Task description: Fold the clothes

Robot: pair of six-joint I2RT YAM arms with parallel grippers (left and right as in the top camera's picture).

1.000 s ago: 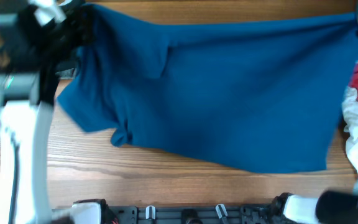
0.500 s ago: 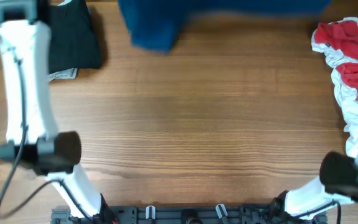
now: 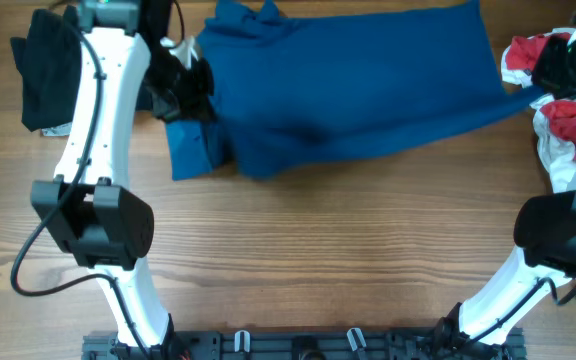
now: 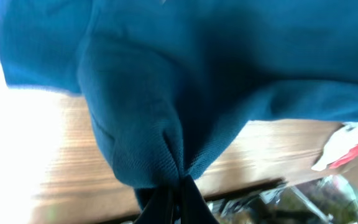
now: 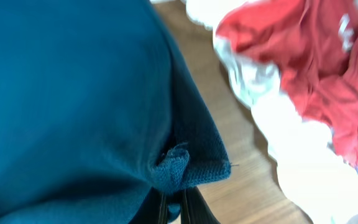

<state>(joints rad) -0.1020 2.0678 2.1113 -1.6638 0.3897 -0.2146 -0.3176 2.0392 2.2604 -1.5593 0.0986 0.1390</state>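
While stretched between them, blue shirt [image 3: 348,90] clamped by left gripper [image 4: 178,184] and right gripper [image 5: 178,194].

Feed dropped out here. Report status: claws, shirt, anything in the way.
Left claw shut on blue shirt, right claw shut on its far edge. Shirt stretched between them, unfolded. Red-and-white garment crowds right claw; black garment off to the left.

Deep-blue soft fabric shirt [image 4: 166,93] fills view; bunched fold pinched in left gripper [image 4: 178,185], dark fingers closed. Under shirt: brown wooden tabletop [image 4: 272,149]. Red-and-white garment [image 4: 347,146] right of shirt.
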